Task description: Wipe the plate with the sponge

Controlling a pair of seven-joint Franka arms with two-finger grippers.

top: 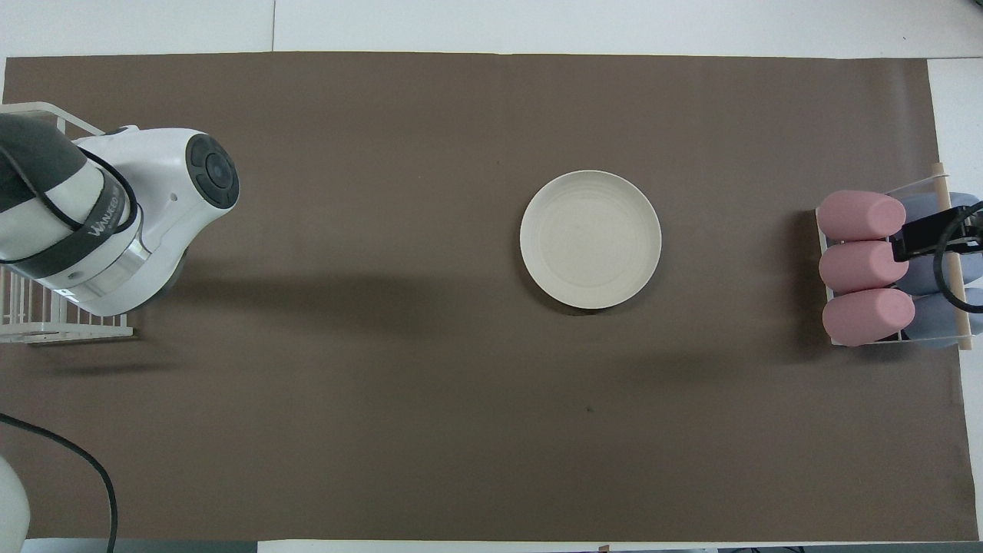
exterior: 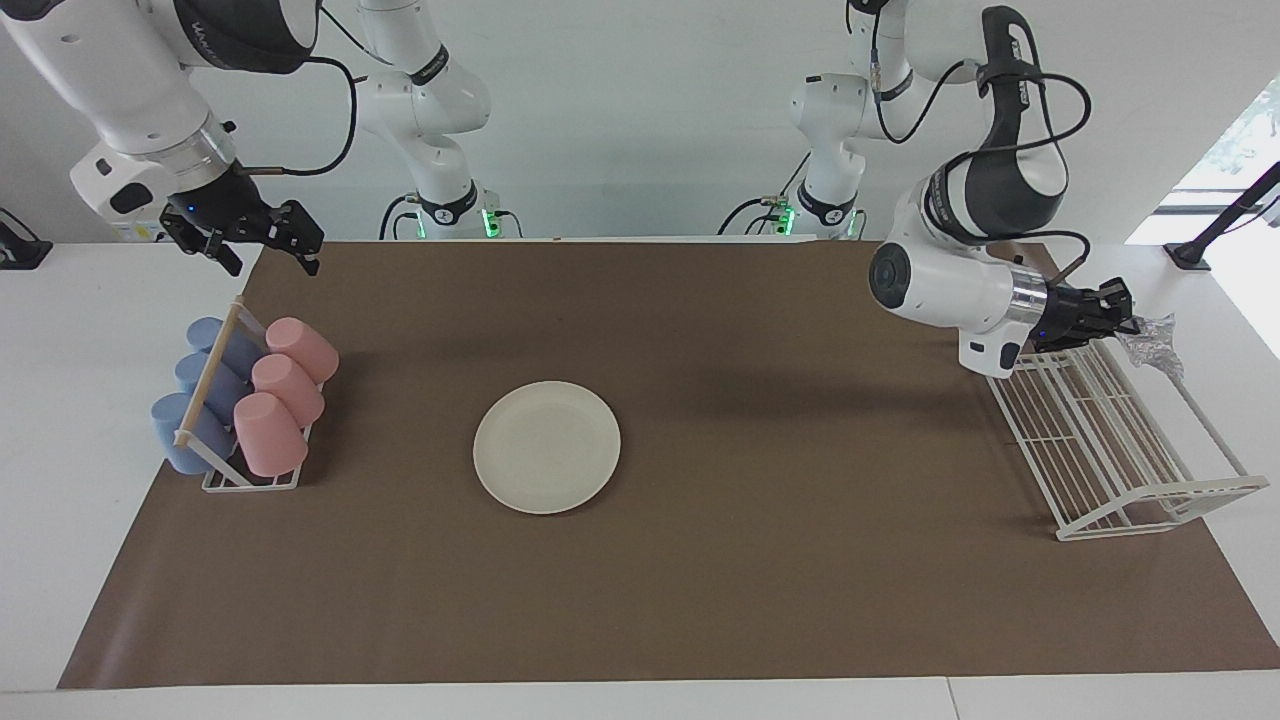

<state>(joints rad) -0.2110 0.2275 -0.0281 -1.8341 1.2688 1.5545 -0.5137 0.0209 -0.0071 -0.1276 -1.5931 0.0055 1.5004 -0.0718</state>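
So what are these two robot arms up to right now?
The left end effector is shut on a crinkly silvery plastic wrapper and holds it over the white wire rack at the left arm's end of the table. The plate lies alone mid-table on the brown mat, untouched at this moment. The right end effector waits, open, above the rack of pink and blue cups.

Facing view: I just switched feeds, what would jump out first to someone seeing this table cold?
The cream plate lies alone mid-mat, untouched. Toward the left arm's end of the table, the left gripper points sideways over the white wire rack, shut on the silvery plastic wrapper, well away from the plate. At the right arm's end a rack of pink and blue cups stands out, with the right gripper waiting open in the air above it.
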